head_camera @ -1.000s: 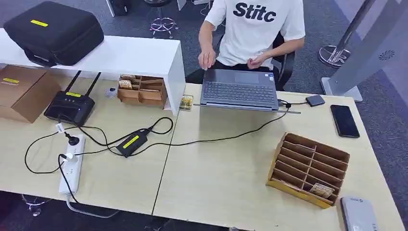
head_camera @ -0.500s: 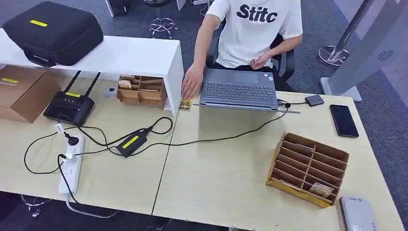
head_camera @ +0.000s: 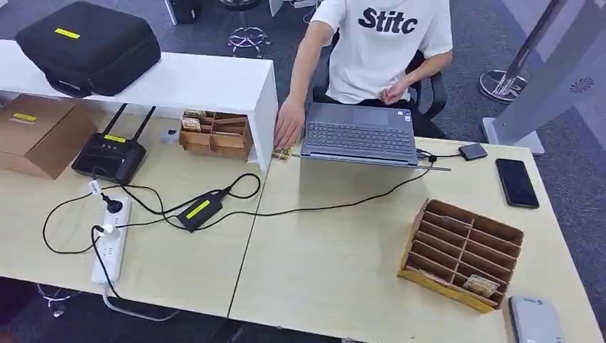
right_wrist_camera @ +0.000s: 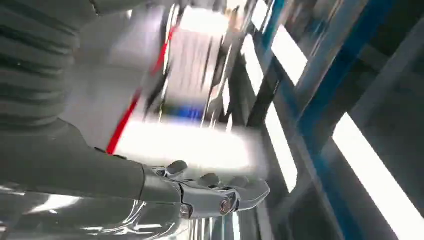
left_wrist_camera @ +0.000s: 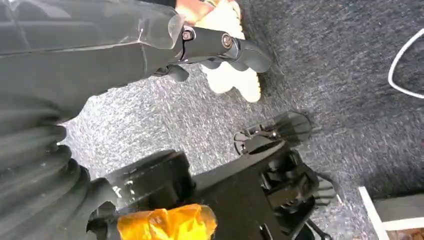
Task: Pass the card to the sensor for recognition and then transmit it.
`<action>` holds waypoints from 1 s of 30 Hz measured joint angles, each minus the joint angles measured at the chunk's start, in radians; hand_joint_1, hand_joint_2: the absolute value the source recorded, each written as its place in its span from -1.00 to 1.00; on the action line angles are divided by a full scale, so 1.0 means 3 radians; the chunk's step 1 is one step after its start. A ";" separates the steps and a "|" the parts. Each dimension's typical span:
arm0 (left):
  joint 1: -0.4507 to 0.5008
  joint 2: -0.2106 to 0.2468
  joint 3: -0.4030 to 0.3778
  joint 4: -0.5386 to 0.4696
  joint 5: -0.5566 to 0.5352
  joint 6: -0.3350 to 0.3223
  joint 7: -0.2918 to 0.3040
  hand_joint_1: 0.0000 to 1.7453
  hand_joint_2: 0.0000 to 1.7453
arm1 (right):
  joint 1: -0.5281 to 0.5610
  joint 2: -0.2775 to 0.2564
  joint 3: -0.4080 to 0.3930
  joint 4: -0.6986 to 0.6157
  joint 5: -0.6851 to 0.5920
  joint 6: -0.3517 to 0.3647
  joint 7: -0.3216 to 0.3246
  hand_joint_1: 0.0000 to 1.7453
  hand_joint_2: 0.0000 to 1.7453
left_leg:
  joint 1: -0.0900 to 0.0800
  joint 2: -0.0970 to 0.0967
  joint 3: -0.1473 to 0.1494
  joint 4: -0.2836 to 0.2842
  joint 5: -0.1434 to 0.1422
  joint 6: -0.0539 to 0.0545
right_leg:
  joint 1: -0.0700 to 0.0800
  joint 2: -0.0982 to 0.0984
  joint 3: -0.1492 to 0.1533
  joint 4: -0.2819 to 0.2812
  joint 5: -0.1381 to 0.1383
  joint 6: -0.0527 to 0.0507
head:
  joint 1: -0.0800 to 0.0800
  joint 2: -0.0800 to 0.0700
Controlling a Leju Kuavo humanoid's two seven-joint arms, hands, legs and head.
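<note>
Within the last second the person's hand had come down from above the laptop and now rested on the table just beside it, touching a small yellowish item at the foot of the white shelf. The whole picture had also shifted a little, so the camera had moved, not the things. For the task this probably meant that nothing was started yet.

A card lay in the nearest compartment of the wooden rack, and the grey sensor lay just beside that rack at the table's near right corner.

The left hand hung over the floor, released and holding nothing. The right hand, in a blurred view, also held nothing, its fingers only loosely bent. Both hands were well apart from the card.
</note>
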State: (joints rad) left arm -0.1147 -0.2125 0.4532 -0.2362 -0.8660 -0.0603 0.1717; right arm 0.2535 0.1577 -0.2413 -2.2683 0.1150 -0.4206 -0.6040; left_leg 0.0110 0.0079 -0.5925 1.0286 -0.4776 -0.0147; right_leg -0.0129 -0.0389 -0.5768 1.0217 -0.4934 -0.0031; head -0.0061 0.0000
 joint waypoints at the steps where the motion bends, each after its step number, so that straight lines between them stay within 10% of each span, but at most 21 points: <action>1: 0.0006 0.0005 0.0001 0.0001 0.0018 -0.0004 -0.0006 -1.00 1.00 | -0.0029 -0.0071 0.0248 0.0012 -0.0067 0.0081 0.0084 -1.00 1.00 | 0.0000 0.0000 0.0000 0.0000 0.0000 0.0000 | 0.0000 0.0000 0.0000 0.0000 0.0000 0.0000 | 0.0001 0.0000; 9: 0.0076 0.0071 0.0036 0.0012 0.0062 -0.0004 -0.0031 -1.00 1.00 | -0.0188 -0.0364 0.1250 0.0221 -0.0165 0.0345 0.0285 -1.00 1.00 | 0.0000 0.0003 -0.0001 0.0000 -0.0003 -0.0004 | 0.0000 0.0004 -0.0005 0.0000 0.0000 0.0000 | 0.0000 0.0000; 10: 0.0076 0.0075 0.0038 0.0012 0.0062 -0.0004 -0.0031 -1.00 1.00 | -0.0194 -0.0376 0.1283 0.0230 -0.0165 0.0346 0.0285 -1.00 -1.00 | 0.0000 0.0003 -0.0001 0.0000 -0.0003 -0.0003 | 0.0000 0.0004 -0.0005 -0.0001 -0.0001 0.0000 | 0.0001 0.0000; 11: 0.0076 0.0079 0.0041 0.0012 0.0062 -0.0004 -0.0032 -1.00 1.00 | -0.0200 -0.0393 0.1332 0.0244 -0.0161 0.0352 0.0298 -1.00 1.00 | 0.0000 0.0003 -0.0001 0.0000 -0.0004 -0.0003 | 0.0000 0.0005 -0.0005 -0.0001 -0.0001 0.0000 | 0.0000 0.0000; 30: 0.0031 0.0116 0.0060 0.0013 -0.0067 -0.0042 0.0102 -1.00 1.00 | -0.0718 -0.0540 0.2094 0.0684 0.0824 -0.0008 0.0662 -1.00 1.00 | 0.0000 0.0017 0.0002 0.0000 -0.0004 -0.0003 | 0.0000 0.0017 -0.0006 0.0000 0.0003 -0.0003 | 0.0000 0.0000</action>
State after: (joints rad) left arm -0.1054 -0.1778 0.4711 -0.2323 -0.8862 -0.0729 0.2022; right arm 0.0380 -0.0042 0.3869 -2.0630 0.3622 -0.4231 -0.4054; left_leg 0.0110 0.0129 -0.5919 1.0286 -0.4786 -0.0157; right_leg -0.0128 -0.0337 -0.5786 1.0218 -0.4925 -0.0040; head -0.0061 0.0000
